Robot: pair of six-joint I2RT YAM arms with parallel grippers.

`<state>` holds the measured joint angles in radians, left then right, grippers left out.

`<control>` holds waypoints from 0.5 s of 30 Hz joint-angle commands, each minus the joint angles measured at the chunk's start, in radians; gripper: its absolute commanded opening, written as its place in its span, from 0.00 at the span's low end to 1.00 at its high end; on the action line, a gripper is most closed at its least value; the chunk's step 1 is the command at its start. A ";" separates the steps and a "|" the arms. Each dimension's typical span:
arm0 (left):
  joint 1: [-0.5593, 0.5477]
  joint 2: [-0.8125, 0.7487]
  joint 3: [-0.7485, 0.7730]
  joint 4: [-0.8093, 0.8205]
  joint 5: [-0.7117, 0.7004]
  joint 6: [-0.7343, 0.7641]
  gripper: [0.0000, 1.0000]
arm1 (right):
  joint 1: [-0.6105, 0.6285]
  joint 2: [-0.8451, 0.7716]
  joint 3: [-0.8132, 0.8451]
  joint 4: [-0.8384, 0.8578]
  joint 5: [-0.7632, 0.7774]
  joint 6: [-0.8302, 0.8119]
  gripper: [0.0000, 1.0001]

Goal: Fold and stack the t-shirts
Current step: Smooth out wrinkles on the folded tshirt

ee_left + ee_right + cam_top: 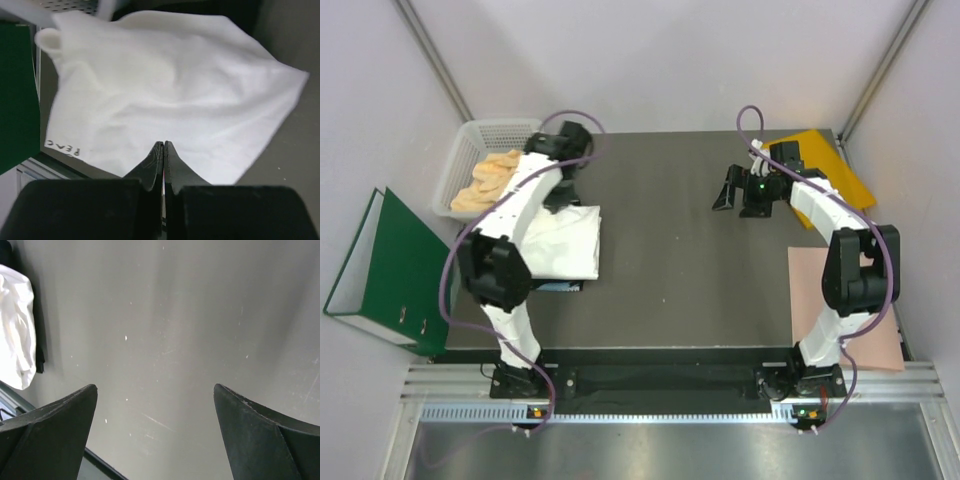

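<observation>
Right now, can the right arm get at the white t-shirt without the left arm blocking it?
Probably yes, though it is a long stretch. Bare table lies between the open right pincer and the white t-shirt's right edge; the left arm covers only its left part.

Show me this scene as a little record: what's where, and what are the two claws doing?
Left claw: shut, tips together, over the white t-shirt
Right claw: open, above bare table
White t-shirt: roughly folded, left side of table
Basket: far left corner, holds peach cloth
Orange envelope: far right corner
Pink sheet: right edge
</observation>
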<state>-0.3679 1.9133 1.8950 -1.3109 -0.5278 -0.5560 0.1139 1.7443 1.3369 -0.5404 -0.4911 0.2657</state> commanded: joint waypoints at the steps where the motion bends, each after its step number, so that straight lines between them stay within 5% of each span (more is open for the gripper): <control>1: 0.141 -0.140 -0.120 0.079 0.159 0.022 0.00 | -0.003 0.020 0.027 0.005 -0.030 0.007 1.00; 7: 0.217 -0.148 -0.290 0.148 0.258 0.028 0.00 | -0.003 0.030 0.047 0.002 -0.018 -0.003 1.00; 13: 0.387 -0.189 -0.602 0.356 0.572 -0.058 0.00 | -0.003 0.027 0.053 0.000 -0.003 -0.008 1.00; 15: 0.425 -0.177 -0.654 0.377 0.580 -0.056 0.00 | -0.003 0.026 0.051 0.000 0.002 -0.006 1.00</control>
<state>-0.0502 1.7695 1.3396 -1.0531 -0.1009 -0.5713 0.1139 1.7710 1.3418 -0.5568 -0.4969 0.2649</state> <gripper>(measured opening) 0.010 0.995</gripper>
